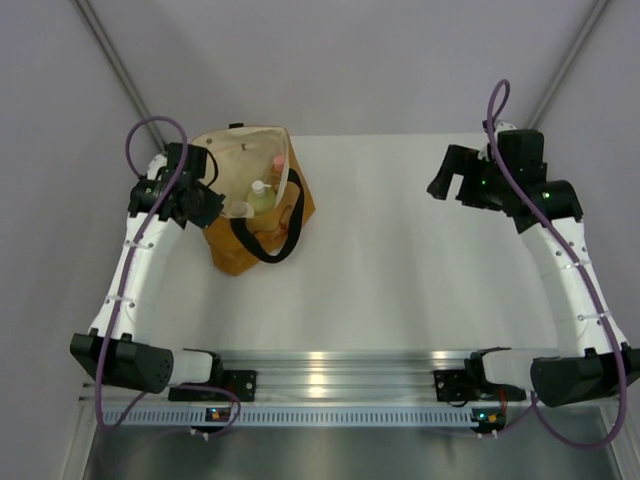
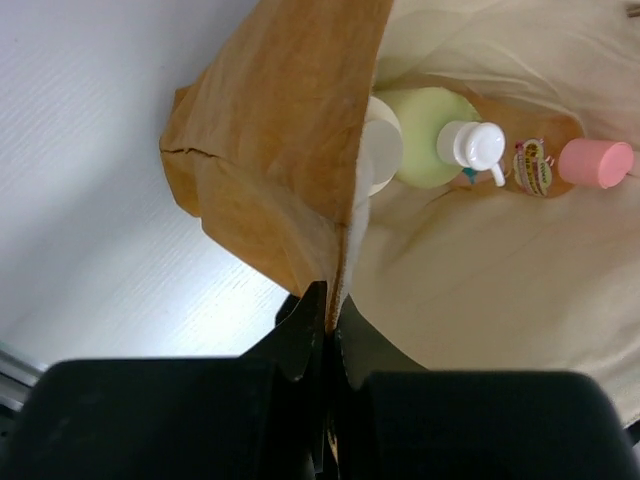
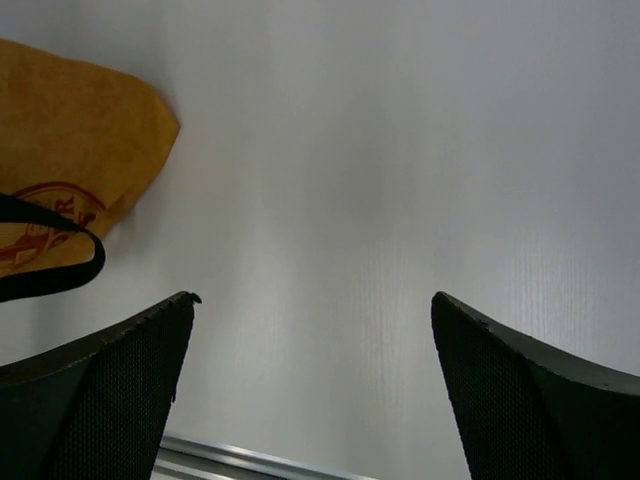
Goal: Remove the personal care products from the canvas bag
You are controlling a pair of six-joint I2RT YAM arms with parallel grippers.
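Table point(image 1: 400, 260): white.
Left gripper point(image 2: 328, 305): I pinch the canvas bag point(image 2: 270, 150) rim.
Right gripper point(image 3: 312, 297): spread, empty.
Progress: nothing out; pump bottle point(image 2: 430, 140) and neighbours inside.

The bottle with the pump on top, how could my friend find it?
Look for the tan bag on the left side of the white table. Inside its open top three bottles show side by side. The pump bottle is the middle one, pale green with a white pump, between a cream bottle and an orange bottle with a pink cap.
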